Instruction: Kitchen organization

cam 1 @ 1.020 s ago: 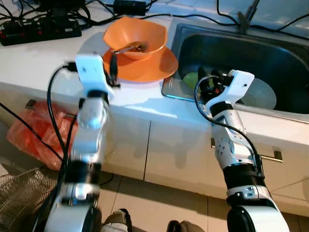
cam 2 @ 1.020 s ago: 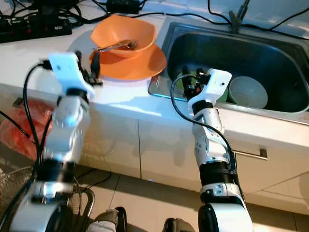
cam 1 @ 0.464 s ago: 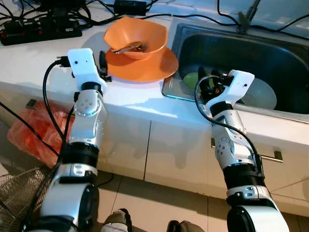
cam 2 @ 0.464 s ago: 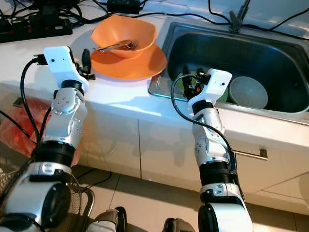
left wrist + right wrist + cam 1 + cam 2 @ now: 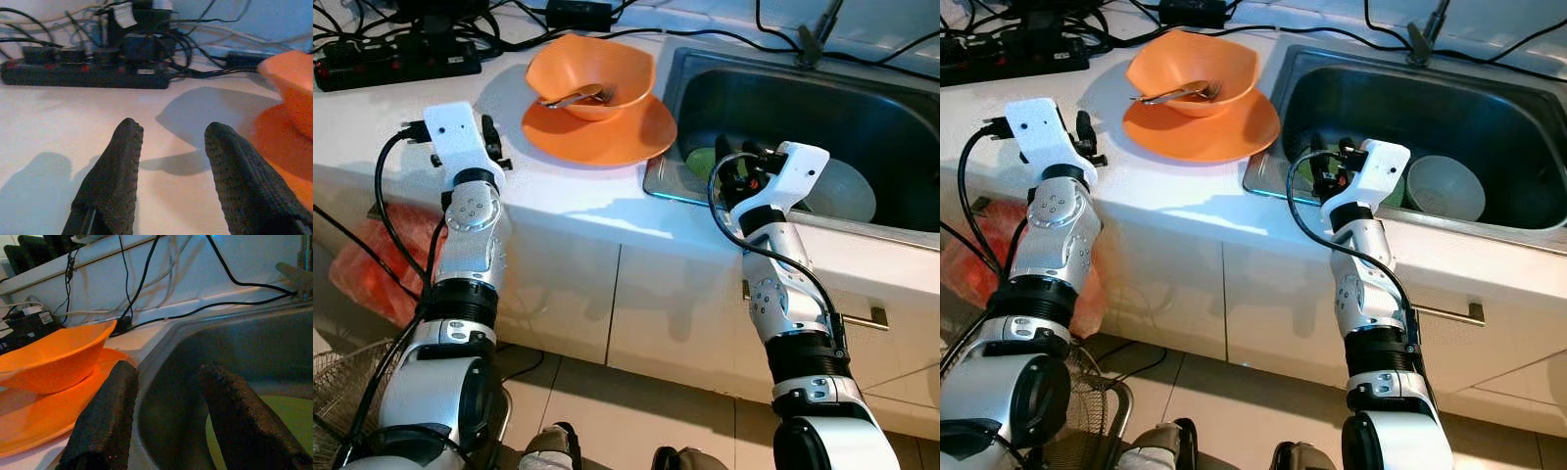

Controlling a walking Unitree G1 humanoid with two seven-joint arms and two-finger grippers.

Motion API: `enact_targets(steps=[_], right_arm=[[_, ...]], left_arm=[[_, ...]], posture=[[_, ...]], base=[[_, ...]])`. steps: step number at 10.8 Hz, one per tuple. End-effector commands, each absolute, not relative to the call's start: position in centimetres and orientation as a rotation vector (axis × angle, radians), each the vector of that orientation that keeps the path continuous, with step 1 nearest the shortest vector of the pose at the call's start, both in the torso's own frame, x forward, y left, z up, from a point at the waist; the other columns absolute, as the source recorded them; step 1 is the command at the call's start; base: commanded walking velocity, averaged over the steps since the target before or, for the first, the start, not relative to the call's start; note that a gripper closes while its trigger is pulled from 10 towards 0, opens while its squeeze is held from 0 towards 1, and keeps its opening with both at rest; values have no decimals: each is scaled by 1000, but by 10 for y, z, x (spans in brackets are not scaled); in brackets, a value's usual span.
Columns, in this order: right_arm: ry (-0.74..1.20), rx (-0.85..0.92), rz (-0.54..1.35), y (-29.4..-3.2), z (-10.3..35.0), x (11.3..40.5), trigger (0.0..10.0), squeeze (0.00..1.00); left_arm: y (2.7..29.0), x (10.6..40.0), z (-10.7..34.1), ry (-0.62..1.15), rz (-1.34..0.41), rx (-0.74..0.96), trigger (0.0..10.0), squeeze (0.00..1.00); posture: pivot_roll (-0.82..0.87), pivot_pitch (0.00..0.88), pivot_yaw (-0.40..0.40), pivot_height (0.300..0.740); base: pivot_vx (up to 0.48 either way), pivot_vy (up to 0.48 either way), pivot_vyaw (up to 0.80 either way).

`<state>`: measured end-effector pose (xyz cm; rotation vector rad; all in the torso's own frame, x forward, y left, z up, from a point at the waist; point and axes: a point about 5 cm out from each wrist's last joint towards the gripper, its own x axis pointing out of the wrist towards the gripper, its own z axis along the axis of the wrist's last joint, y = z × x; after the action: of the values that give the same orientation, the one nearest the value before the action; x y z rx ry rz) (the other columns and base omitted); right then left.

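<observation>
1. The left gripper hangs low over the white counter, its two black fingers parted with nothing between them. It sits to the outer side of the orange dishes, apart from them, so it looks to be lining up rather than grasping.

2. Just off that gripper's inner side lies the orange plate, and the orange bowl stands on it with a metal fork resting inside. They are stacked as used dishes usually are, right at the sink's edge, presumably waiting to be moved in.

3. Ahead of the left gripper, against the wall, a black power strip lies in a tangle of cables. I would keep anything wet well clear of that.

4. The right gripper is poised at the near rim of the steel sink, fingers spread and empty, pointing toward the basin's back wall.

5. Just below and beyond its fingertips lies a green plate, and further to its outer side a pale bowl sits on the sink floor. My guess is that this arm is positioned to sort those.

6. No dish is held yet, so the tidying seems barely started.
</observation>
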<state>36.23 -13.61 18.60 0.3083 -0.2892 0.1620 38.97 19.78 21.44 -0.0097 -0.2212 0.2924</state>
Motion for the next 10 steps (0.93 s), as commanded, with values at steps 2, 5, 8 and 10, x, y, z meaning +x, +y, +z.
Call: enact_targets(steps=[2,5,8,10], right_arm=[[-300,314,152,-138,188,363,10000,0],[-303,311,147,-140,189,363,10000,0],[-305,312,139,-142,188,363,10000,0],[-309,312,134,-143,189,363,10000,0]], left_arm=[[173,392,221,-269,113,43,10000,0],[153,394,226,-287,-19,49,10000,0],[134,396,226,-280,-113,41,10000,0],[119,397,228,-275,-184,41,10000,0]], posture=[[73,130,-63,740],[70,129,-61,740],[68,126,-58,740],[61,123,-53,740]], base=[[0,0,0],[0,0,0],[0,0,0],[0,0,0]])
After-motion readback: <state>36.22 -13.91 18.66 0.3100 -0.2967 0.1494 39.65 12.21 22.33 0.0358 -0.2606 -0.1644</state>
